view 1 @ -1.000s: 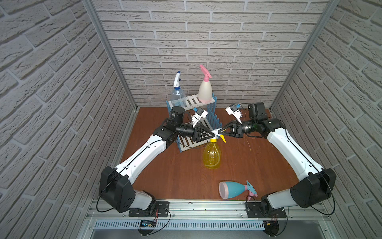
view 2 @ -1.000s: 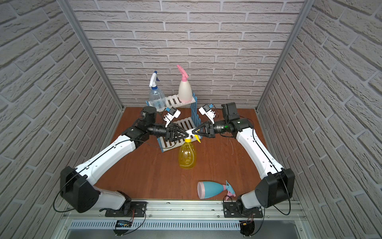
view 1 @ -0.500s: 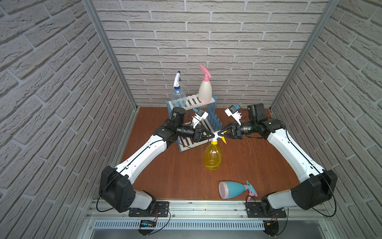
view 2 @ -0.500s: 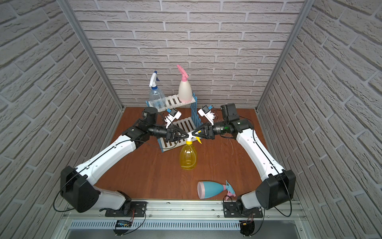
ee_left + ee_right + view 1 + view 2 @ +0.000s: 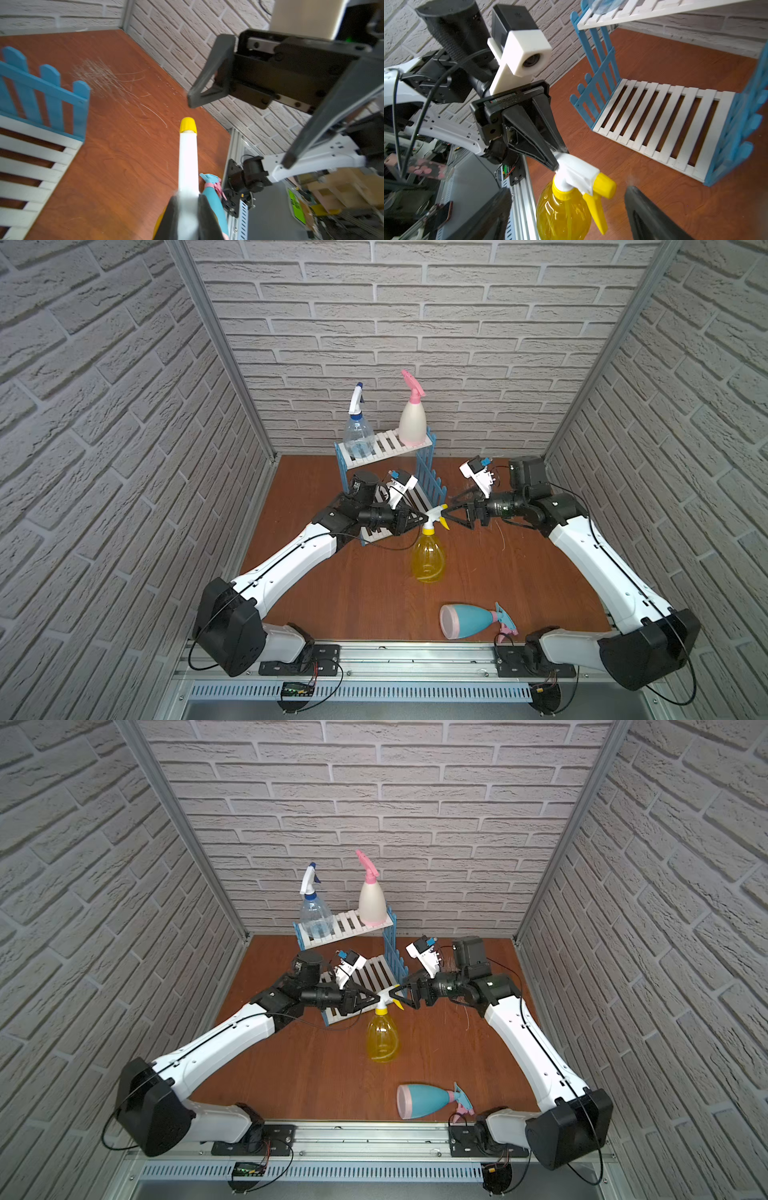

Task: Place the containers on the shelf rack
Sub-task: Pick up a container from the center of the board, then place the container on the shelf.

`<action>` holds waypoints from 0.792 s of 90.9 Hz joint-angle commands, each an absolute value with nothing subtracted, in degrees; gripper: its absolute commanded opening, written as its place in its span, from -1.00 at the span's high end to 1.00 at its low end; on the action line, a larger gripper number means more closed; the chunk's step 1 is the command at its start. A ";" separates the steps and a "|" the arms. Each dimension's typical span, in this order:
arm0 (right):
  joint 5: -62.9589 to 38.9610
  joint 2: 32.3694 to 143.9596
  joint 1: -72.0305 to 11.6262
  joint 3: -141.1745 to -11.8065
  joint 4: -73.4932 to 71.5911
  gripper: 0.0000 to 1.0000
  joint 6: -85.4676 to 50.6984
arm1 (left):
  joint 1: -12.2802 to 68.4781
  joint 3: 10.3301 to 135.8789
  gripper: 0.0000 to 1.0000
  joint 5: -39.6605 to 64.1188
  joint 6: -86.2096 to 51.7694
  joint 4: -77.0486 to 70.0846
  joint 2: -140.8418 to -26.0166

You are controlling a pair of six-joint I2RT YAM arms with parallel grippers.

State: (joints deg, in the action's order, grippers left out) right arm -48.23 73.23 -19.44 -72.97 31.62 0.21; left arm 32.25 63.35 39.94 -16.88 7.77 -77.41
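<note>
Handover: yellow spray bottle (image 5: 428,560) hangs above table (image 5: 353,593).
Left gripper (image 5: 420,524) clamps its white top (image 5: 577,168); right gripper (image 5: 449,516) has jaws apart. Next, lift it onto the shelf rack (image 5: 430,485) at eleven o'clock.

In the left wrist view the yellow bottle (image 5: 188,158) shows only its spray head; its body lies behind the blurred fingers (image 5: 171,217) of the left end effector (image 5: 188,200). The teal bottle (image 5: 214,205) is mostly covered, and the shelf rack (image 5: 41,87) is cut off. In the right wrist view the yellow bottle's base is cropped, the clear bottle (image 5: 604,4) is a sliver, and the fingers (image 5: 643,212) of the right end effector (image 5: 569,192) are blurred and cropped. In both top views the left arm (image 5: 299,556) (image 5: 232,1036) hides part of the lower shelf
</note>
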 commanded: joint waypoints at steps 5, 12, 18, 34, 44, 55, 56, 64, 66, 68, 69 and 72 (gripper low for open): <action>-36.69 66.10 -19.58 -68.71 23.66 -0.87 -5.14 | 35.74 61.40 1.00 20.27 -13.59 8.62 -72.78; -30.81 63.19 -19.60 -65.67 20.93 -0.88 -6.67 | 39.11 61.73 1.00 8.68 -10.98 11.12 -71.99; -26.27 60.52 -19.56 -62.98 18.78 -0.90 -8.08 | 41.00 61.74 1.00 -0.07 -11.07 11.53 -72.09; -17.99 55.92 -19.56 -57.28 13.28 -0.92 -11.25 | 42.27 59.25 1.00 -16.00 -15.51 7.73 -72.81; -12.98 53.48 -19.60 -55.06 12.21 -0.94 -12.67 | 42.26 58.23 1.00 -23.00 -16.64 4.70 -73.66; -8.89 49.23 -19.56 -51.33 9.28 -1.00 -14.26 | 42.15 56.64 1.00 -29.22 -16.79 -0.95 -75.12; -8.62 48.87 -19.58 -51.11 8.77 -0.99 -14.42 | 42.08 56.49 1.00 -29.60 -16.83 -1.48 -75.22; -7.04 46.87 -19.56 -48.54 6.10 -0.99 -14.86 | 41.09 55.70 1.00 -30.91 -17.28 -5.45 -76.86; -6.83 46.61 -19.59 -48.17 5.76 -0.99 -14.85 | 40.95 55.65 1.00 -31.22 -17.26 -6.26 -77.49; -6.63 46.48 -19.60 -47.95 5.59 -0.99 -14.81 | 40.84 55.64 1.00 -31.60 -17.13 -6.93 -77.93; -6.57 46.44 -19.60 -47.88 5.57 -0.99 -14.79 | 40.77 55.64 1.00 -31.80 -17.09 -7.37 -78.30; -6.45 46.50 -19.60 -47.77 5.57 -0.99 -14.54 | 40.64 55.65 1.00 -32.23 -16.76 -8.73 -79.14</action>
